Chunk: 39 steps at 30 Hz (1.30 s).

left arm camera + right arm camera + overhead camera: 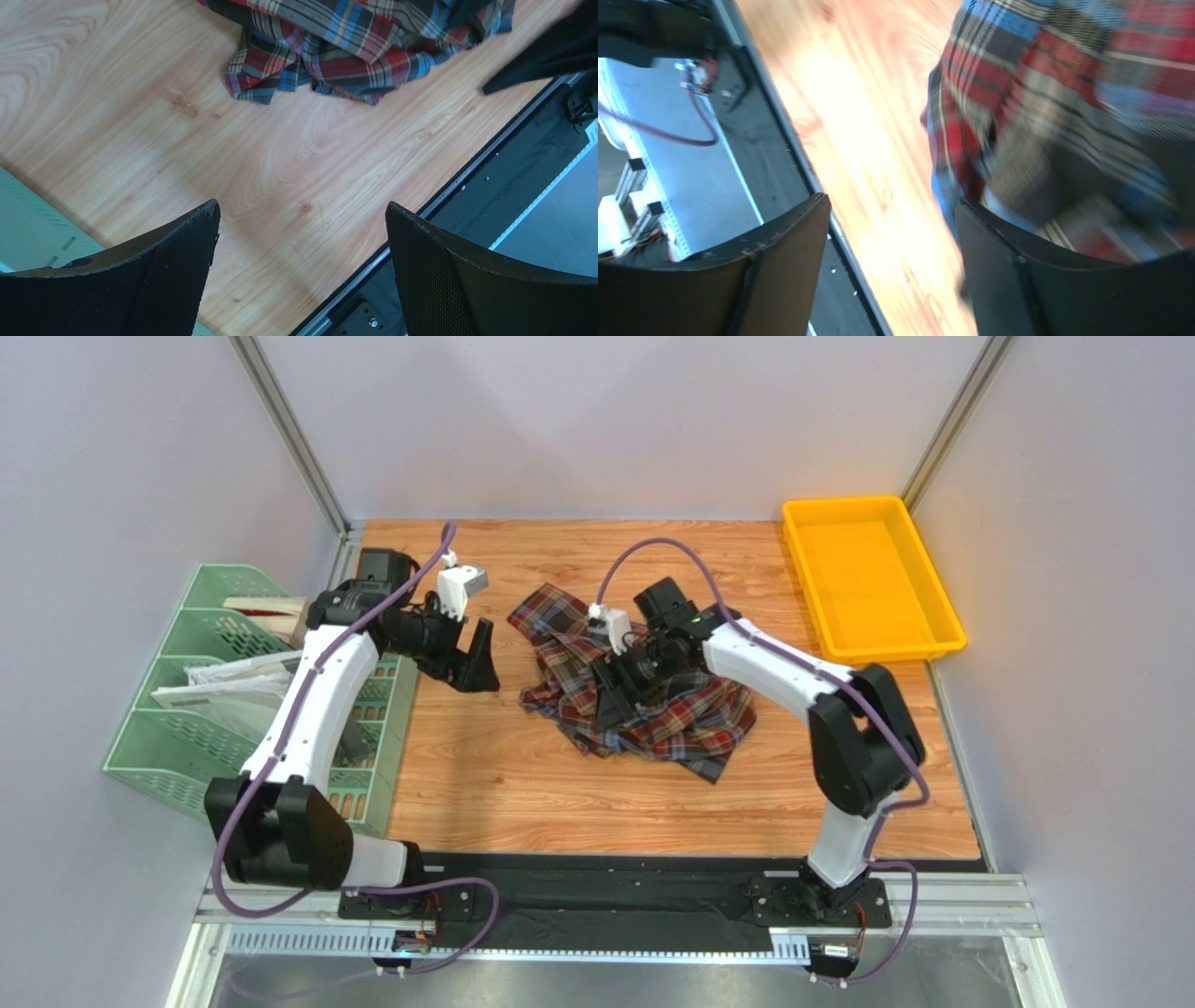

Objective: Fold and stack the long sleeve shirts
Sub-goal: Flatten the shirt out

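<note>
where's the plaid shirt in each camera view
top external: plaid shirt crumpled at the middle of the table.
left wrist: shirt along the top edge, centre to right.
right wrist: shirt, blurred, fills the right half.
shared landmark: the black strip along the table's near edge, seen in all three.

Motion smears the right wrist view, so we cannot tell whether the right gripper (pixel 892 203) touches the plaid shirt (pixel 1074 105) beside it. The shirt runs off that view's top and right edges, and off the top edge of the left wrist view. From above, the right arm (pixel 765 655) hides its middle, and the left arm (pixel 316 700) covers part of the green rack (pixel 169 756).
</note>
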Tool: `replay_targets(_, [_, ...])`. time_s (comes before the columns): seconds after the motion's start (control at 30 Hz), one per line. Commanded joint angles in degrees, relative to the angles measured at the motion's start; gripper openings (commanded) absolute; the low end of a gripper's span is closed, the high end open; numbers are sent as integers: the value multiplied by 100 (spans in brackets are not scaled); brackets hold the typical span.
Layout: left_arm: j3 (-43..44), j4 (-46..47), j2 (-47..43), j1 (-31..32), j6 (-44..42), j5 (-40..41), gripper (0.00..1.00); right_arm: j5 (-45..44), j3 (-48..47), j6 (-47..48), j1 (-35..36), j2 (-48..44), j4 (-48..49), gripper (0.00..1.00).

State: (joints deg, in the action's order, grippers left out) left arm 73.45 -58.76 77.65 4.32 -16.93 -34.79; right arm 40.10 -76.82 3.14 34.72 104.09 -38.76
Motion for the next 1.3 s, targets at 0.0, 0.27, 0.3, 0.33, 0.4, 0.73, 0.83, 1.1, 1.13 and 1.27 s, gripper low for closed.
replay_targets(0.0, [869,497,888,8,180,235,92,-158,-141,300,-483,-1424,-403,75])
replay_targets(0.27, [3182,699,3578,437,902,1454,95,-1180,9,293,-1703,-1559,-667,79])
replay_targets(0.3, [3576,699,3765,499,911,1596,96,-1214,-9,293,-1801,-1533,-702,80])
replay_targets(0.33, [3762,691,3958,552,963,1798,96,-1267,-9,310,-1976,-1524,-764,81])
replay_targets(0.4, [4264,621,4486,675,972,2115,97,-1259,-9,363,-2144,-1524,-852,81])
replay_targets(0.73, [5364,480,5954,1159,797,3214,98,-1276,342,618,-2795,-2059,-1291,82])
replay_targets(0.83, [5557,269,6262,1291,761,3321,97,-1276,378,627,-2909,-2183,-1379,83])
replay_targets(1.1, [6523,-583,6957,1405,612,2609,30,-1338,150,653,-2980,-2385,-1511,90])
replay_targets(1.13, [6663,-671,6940,1405,560,2617,6,-1329,106,671,-2980,-2437,-1511,90])
replay_targets(1.27, [7357,-769,5803,1405,323,2197,0,-1268,-114,636,-2980,-2560,-1503,91])
